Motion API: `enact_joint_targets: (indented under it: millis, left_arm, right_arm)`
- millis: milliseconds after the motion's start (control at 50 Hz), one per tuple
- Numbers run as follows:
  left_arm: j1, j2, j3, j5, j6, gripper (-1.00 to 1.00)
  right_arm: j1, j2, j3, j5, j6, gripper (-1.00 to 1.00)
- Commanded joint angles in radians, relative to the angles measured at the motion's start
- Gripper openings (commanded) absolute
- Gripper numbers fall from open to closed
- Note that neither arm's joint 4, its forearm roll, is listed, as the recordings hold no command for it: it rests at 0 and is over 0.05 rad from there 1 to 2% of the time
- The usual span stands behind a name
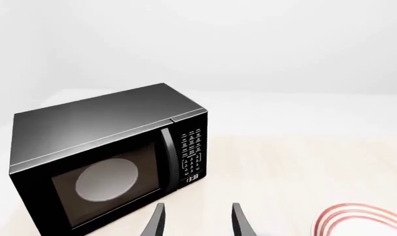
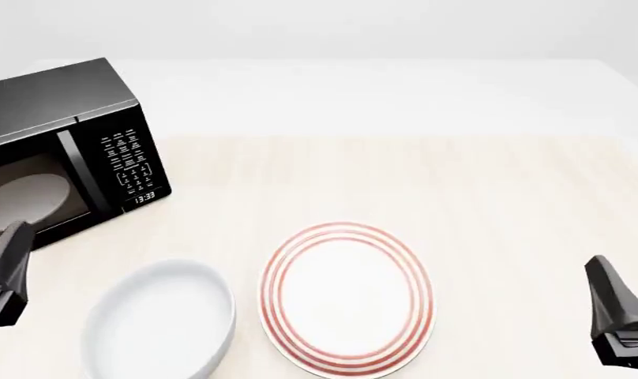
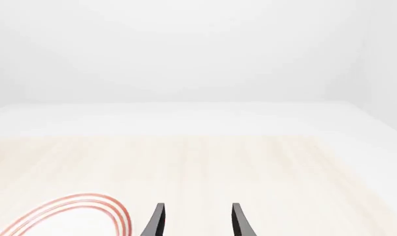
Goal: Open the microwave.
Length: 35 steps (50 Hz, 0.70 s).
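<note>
Microwave (image 2: pixel 61 158) door shut, left side cropped in front view.

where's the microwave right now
In the front view the microwave sits at the table's far left, door shut, ahead of the left gripper. The white bowl and red-ringed plate lie nearer, to its right.
</note>
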Motion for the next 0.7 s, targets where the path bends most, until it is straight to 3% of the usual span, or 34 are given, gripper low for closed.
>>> enact_joint_targets:
  millis: [20, 480, 700]
  left_arm:
    - [0.012, 0.138, -0.045, -0.083, 0.009, 1.0]
    - [0.068, 0.245, -0.04, -0.152, -0.002, 1.0]
    - [0.094, 0.352, -0.029, -0.239, -0.003, 1.0]
  right_arm:
    - [0.0, 0.0, 0.0, -0.001, 0.0, 1.0]
    - [0.0, 0.001, -0.002, 0.001, 0.0, 1.0]
    - [0.0, 0.0, -0.001, 0.001, 0.0, 1.0]
